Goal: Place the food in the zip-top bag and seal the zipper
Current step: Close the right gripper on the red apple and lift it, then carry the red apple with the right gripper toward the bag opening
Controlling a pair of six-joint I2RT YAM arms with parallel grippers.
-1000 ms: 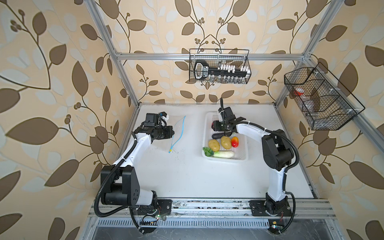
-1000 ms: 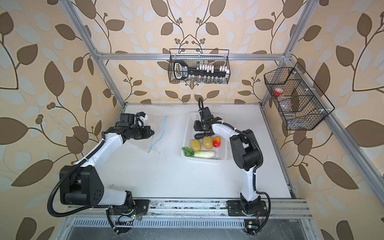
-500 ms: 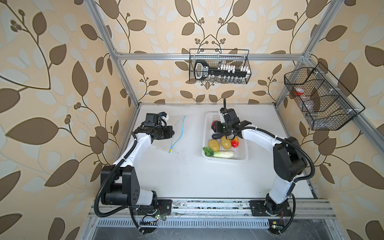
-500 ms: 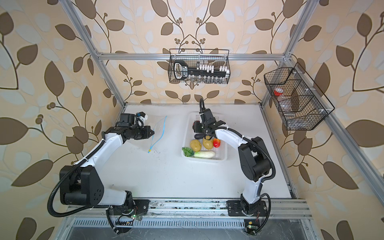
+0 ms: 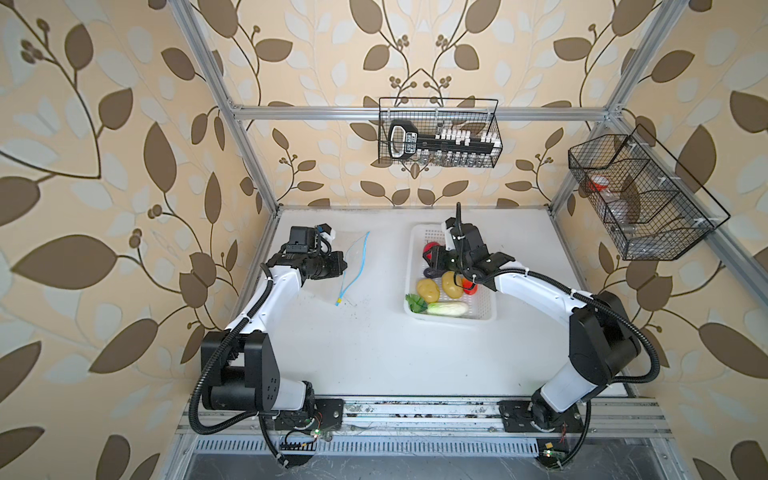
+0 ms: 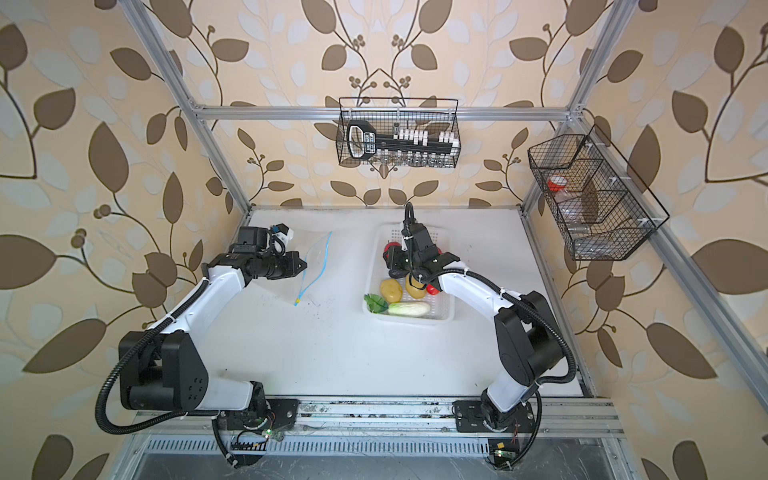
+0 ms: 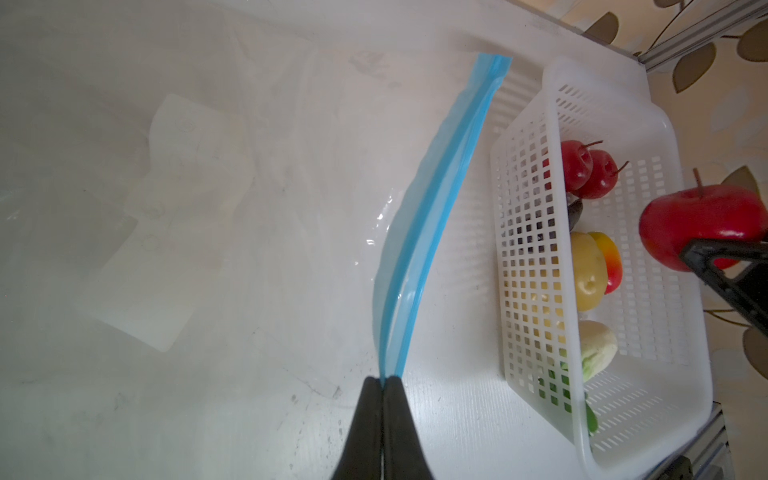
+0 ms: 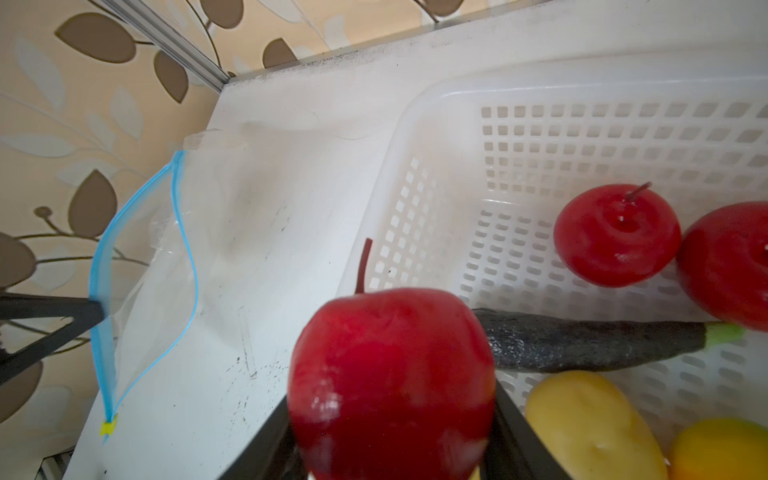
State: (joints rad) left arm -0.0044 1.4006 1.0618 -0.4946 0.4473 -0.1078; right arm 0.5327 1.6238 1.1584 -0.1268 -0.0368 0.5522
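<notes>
Our right arm (image 5: 536, 286) has swung outward; our right end effector (image 8: 395, 440) clamps a red apple (image 8: 390, 365) above the basket (image 8: 415, 145). Our left end effector (image 7: 382, 386) pinches the zipper (image 7: 432, 208), with the zip-top bag (image 8: 153, 270) gaping beside it, ready for loading.

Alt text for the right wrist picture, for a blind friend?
The right gripper holds a red apple in the foreground. Behind, a white basket holds two more apples, an eggplant and a potato; the left gripper pinches the open zip-top bag by its blue edge.
</notes>
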